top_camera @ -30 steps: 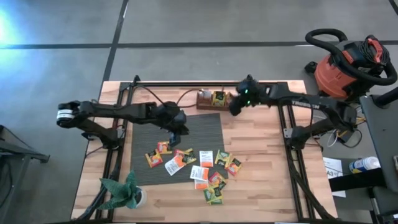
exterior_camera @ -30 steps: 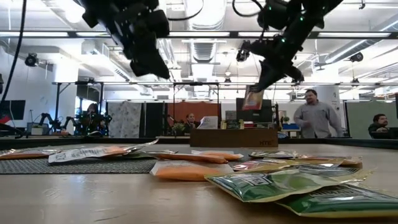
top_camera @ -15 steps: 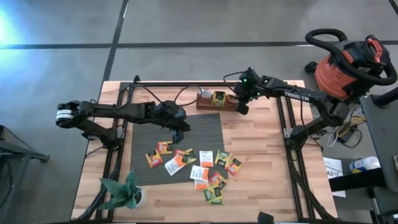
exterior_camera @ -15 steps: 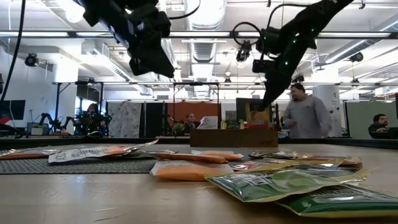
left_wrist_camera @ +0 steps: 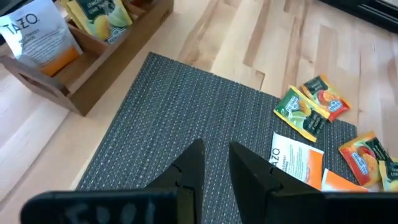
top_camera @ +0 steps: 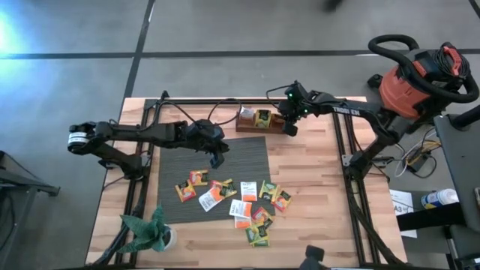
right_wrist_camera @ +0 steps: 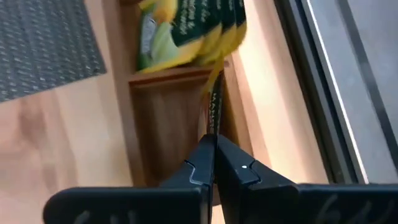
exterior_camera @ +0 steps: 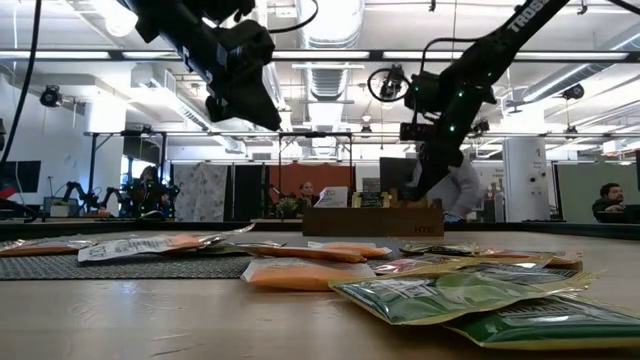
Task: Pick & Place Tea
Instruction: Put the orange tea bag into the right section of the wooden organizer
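Tool on the left arm [top_camera: 218,159] hangs above the far half of the grey mat [top_camera: 180,171], its two fingers [left_wrist_camera: 186,171] slightly parted with nothing between them; the wrist view shows bare weave under them. Near that arm's side of the bench [top_camera: 315,187], at the front corner, stands a small potted plant [top_camera: 150,231].

Loose tea packets [top_camera: 232,199] lie flat in a scatter across the near edge of the mat and onto the wood just beside it: orange-red and white ones on the mat, green and yellow ones farther toward the right and front. In the low view the same packets [exterior_camera: 300,272] lie in a low row across the foreground.

At the far edge of the bench, just beyond the mat, sits a wooden tray [top_camera: 255,122] with compartments. One compartment holds a white and orange packet [left_wrist_camera: 37,38] standing upright; the next holds green-and-yellow packets [right_wrist_camera: 186,28] stacked on edge.

Right tool [top_camera: 289,126] is at the tray's right end, fingers pinched together on the thin edge of a packet [right_wrist_camera: 214,99] that stands in the end compartment beside the green-and-yellow stack.

Off the bench to the right stands a red shop vacuum [top_camera: 416,79].
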